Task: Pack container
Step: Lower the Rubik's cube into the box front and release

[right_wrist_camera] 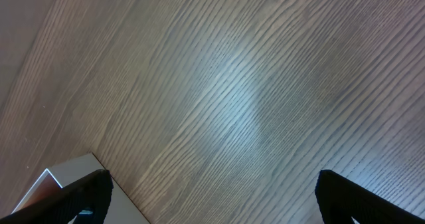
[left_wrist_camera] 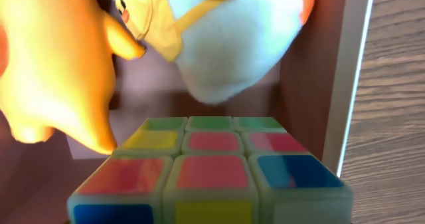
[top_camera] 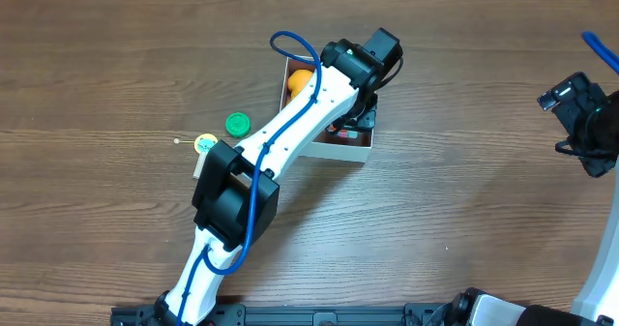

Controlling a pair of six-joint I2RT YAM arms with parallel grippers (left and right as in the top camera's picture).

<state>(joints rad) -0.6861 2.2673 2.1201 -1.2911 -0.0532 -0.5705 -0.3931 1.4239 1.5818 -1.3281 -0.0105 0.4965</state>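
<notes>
While left gripper [top_camera: 360, 113] covers square white-walled container [top_camera: 338, 153], jaw state unclear, glossy colour cube [left_wrist_camera: 212, 177], fuzzy white plush [left_wrist_camera: 232, 44] inside, round green cap [top_camera: 238, 124] near, right gripper [right_wrist_camera: 212, 197] jaws apart.

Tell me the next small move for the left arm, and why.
Probably open the left gripper to release the cube. Its camera looks down into the container, right over the puzzle cube beside the orange toy and white plush; its fingers are out of view, so grip is unconfirmed.
</notes>
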